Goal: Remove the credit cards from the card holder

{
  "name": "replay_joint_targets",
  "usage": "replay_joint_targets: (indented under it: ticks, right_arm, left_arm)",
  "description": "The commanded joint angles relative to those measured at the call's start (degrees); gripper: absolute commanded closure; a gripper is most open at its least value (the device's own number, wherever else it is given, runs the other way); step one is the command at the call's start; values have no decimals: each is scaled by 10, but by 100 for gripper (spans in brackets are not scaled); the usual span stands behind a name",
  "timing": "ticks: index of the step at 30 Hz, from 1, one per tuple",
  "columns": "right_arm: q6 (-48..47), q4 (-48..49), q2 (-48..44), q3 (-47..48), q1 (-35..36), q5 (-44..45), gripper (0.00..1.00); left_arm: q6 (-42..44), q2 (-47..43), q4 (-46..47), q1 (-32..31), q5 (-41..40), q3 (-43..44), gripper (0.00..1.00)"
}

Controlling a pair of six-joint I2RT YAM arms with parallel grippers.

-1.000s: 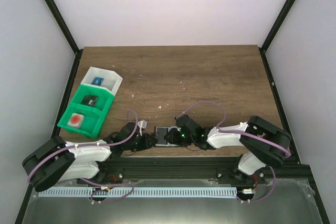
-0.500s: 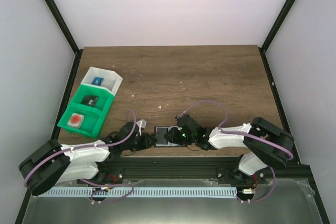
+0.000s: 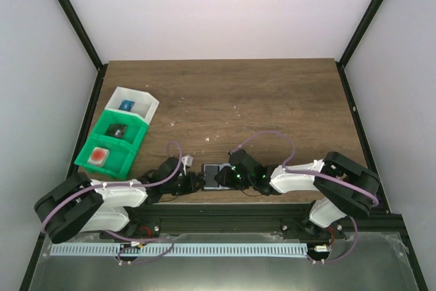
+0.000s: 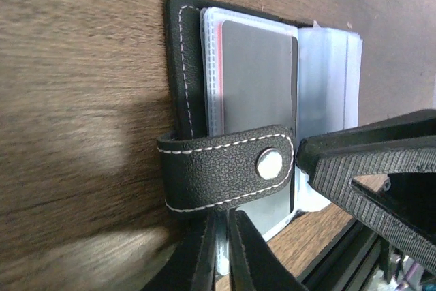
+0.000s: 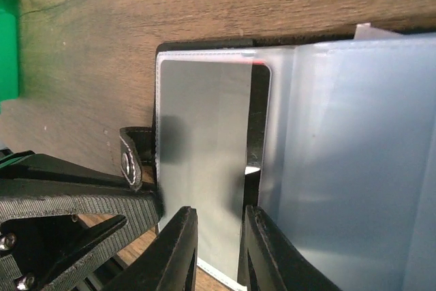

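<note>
Fingers of the left gripper point(image 4: 219, 253) stood nearly together at the open card holder's point(image 4: 182, 66) near edge; the right gripper point(image 5: 219, 247) stood part open over a clear sleeve holding a grey credit card point(image 5: 204, 155).

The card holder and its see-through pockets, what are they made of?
The card holder looks like black leather or fake leather: its skin is grainy and matte, with white stitching along the edges and a shiny metal snap on its strap. The pockets look like soft clear plastic: glossy and cloudy, with a grey card showing through.

Card holder point(image 4: 204, 175): grained black leather w/ white stitching, metal snap, clear plastic sleeves; matt wood table point(image 4: 82, 66).
</note>
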Motion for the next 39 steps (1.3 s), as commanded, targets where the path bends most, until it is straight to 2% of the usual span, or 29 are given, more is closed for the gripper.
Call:
replay_joint_targets:
  ticks: [1, 3, 17, 21, 25, 33, 39]
  right_arm:
    - [1, -2, 17, 3, 5, 11, 79]
    - [2, 3, 23, 2, 4, 5, 79]
    - [-3, -29, -7, 3, 4, 49, 79]
    - [-14, -29, 39, 25, 5, 23, 79]
    - [-11, -31, 40, 23, 4, 29, 79]
    - [8, 95, -2, -42, 3, -16, 80]
    - [19, 131, -17, -69, -2, -21, 92]
  left_arm:
    - [3, 38, 61, -1, 24, -6, 94]
    - [1, 50, 70, -1, 29, -7, 100]
    - [20, 22, -2, -1, -7, 4, 100]
    - [19, 37, 13, -1, 1, 3, 100]
    - [14, 58, 38, -2, 12, -5, 100]
    - [14, 76, 56, -3, 18, -6, 100]
    - [14, 75, 56, -3, 15, -8, 100]
